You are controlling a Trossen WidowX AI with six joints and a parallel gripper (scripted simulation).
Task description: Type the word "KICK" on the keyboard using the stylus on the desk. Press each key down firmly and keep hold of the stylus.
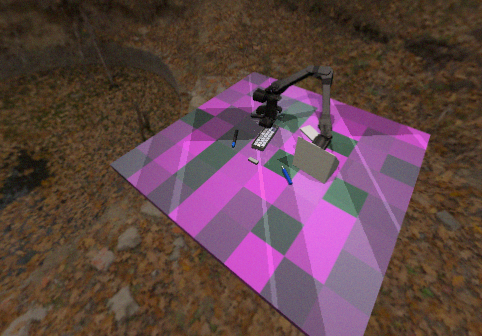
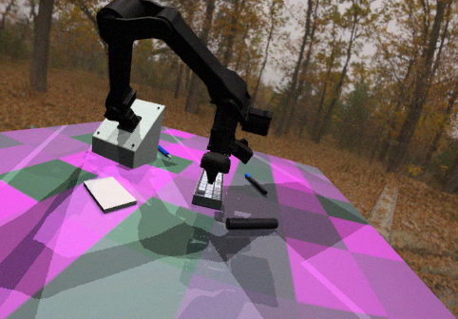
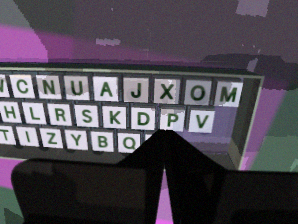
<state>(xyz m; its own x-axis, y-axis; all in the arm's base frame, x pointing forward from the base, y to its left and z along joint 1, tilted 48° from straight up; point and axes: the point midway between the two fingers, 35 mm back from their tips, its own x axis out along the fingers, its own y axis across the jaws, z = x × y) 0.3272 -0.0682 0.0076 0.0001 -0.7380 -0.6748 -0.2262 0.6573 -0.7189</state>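
Note:
The keyboard (image 1: 263,140) (image 2: 207,200) lies under my arm's end. In the wrist view its letter keys show in three rows, with the K key (image 3: 114,116), C key (image 3: 22,86) and I key (image 3: 27,136) left of my fingertips. My gripper (image 1: 266,124) (image 2: 211,181) (image 3: 164,136) is shut with nothing between the fingers. It points down over the keyboard, its tips in front of the P key's lower edge. A black pen with a blue end (image 1: 235,138) (image 2: 257,184) and a blue pen (image 1: 286,175) (image 2: 164,151) lie apart on the desk; I cannot tell which is the stylus.
A black cylinder (image 1: 257,116) (image 2: 252,223) lies beyond one end of the keyboard. A small pale block (image 1: 253,160) lies near the other end. A white pad (image 1: 309,132) (image 2: 110,194) and a large sloped box (image 1: 314,160) (image 2: 144,146) are near my arm's base.

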